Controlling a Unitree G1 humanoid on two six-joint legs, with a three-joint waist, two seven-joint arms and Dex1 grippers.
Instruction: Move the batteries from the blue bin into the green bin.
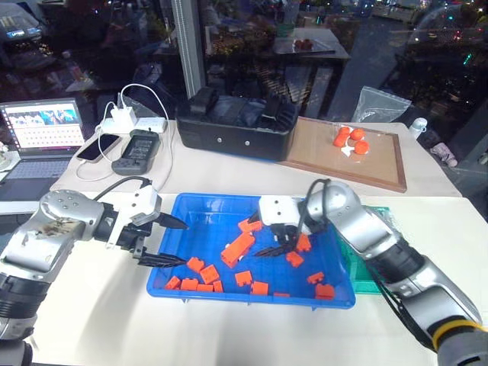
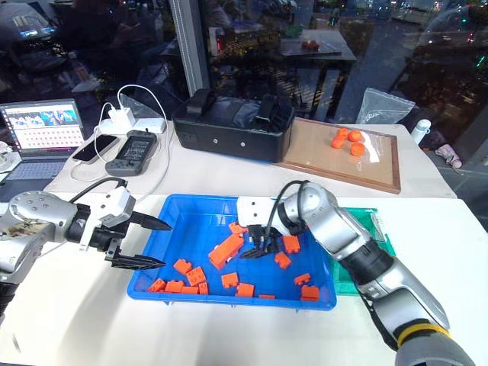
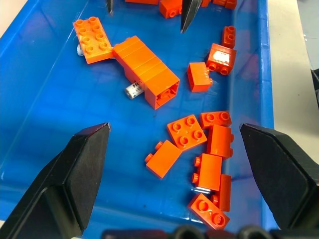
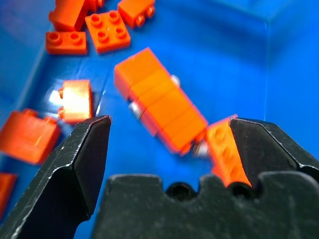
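both grippers stand open over the blue bin point(image 1: 191, 206): left gripper point(image 1: 169, 240) at its edge, right gripper point(image 1: 276, 242) above the long orange brick point(image 1: 238, 248).

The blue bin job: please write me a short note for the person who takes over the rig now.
Left claw: open, empty, at the blue bin's left rim.
Right claw: open, empty, low over the long orange brick mid-bin.
Batteries: a silvery end shows on each side of that long brick, another beside the flat brick; the rest is hidden.
Green bin: right of the blue bin, mostly behind the right arm; contents not visible.
Left: pick out these batteries and carry them over.
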